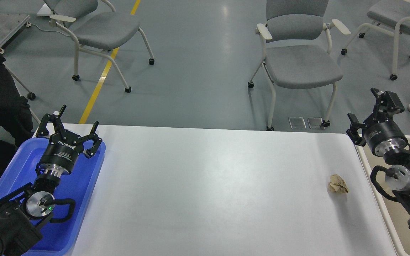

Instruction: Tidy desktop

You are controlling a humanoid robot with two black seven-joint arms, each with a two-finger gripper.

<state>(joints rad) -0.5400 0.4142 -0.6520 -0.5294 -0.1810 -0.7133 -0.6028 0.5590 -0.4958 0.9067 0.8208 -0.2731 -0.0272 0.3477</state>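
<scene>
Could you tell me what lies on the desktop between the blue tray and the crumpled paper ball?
Nothing: in the head view, the desktop is bare white surface all the way from the blue tray to the crumpled paper ball.

Three grey chairs [299, 53] stood on the grey floor [198, 64] beyond the far edge. A yellow floor line [102, 74] ran diagonally at left. Two small metal floor plates [306, 123] lay under the middle chair.
</scene>
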